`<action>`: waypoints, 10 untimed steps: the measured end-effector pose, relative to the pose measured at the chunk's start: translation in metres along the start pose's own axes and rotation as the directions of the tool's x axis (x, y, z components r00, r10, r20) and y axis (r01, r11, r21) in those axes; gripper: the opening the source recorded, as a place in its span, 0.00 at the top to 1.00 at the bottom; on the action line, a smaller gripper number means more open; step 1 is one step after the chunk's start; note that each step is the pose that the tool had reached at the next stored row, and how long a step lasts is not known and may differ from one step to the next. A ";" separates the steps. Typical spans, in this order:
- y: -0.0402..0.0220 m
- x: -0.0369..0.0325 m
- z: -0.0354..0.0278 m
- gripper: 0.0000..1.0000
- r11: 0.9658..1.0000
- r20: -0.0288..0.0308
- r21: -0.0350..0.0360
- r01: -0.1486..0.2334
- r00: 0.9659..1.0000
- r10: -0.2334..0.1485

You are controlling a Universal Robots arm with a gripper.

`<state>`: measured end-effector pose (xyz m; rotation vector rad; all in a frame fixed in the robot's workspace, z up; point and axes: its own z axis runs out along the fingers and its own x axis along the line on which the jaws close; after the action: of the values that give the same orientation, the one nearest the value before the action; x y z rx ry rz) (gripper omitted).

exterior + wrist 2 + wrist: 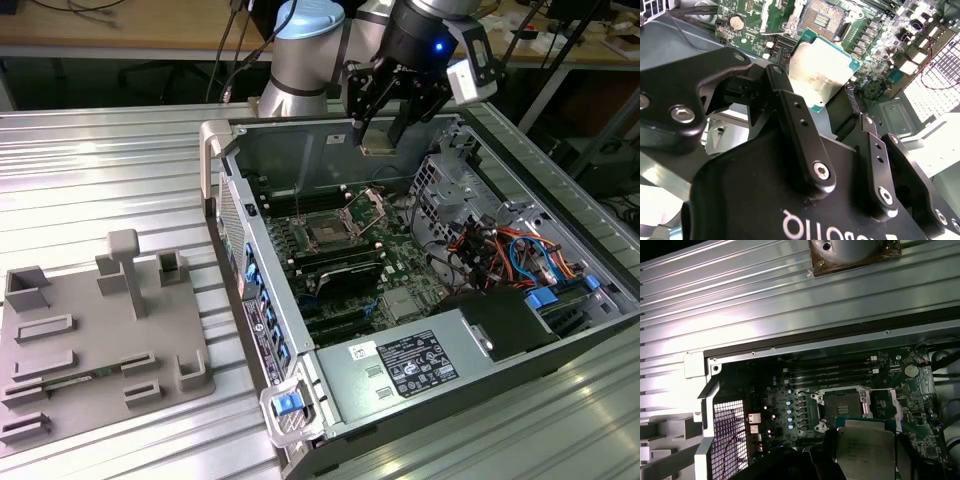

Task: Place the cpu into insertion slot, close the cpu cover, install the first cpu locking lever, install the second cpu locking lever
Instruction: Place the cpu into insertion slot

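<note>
Exterior view: cpu [378, 150] face-up in tool [379, 139]

Power supply sticker [415, 362]: black print, too small to read.
Chip [822, 72] top: faint engraving, illegible.
Gripper [817, 97] housing: white letters, cut off.

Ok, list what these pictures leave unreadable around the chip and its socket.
- Chip: sides in the first wrist view, behind the gripper.
- Socket: part cut off by the picture edge in the second wrist view.
- Its pins: too small in the exterior view.
</note>
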<state>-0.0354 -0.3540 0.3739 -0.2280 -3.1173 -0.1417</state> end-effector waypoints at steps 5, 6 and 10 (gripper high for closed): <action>0.0000 0.0000 0.0002 0.45 1.000 0.002 -0.001 -0.024 1.000 0.024; 0.0000 0.0000 0.0002 0.45 1.000 0.002 -0.001 -0.028 1.000 0.028; 0.0000 0.0000 0.0003 0.45 0.999 0.004 -0.001 -0.047 0.999 0.047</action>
<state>-0.0354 -0.3539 0.3736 -0.3021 -3.1131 -0.1422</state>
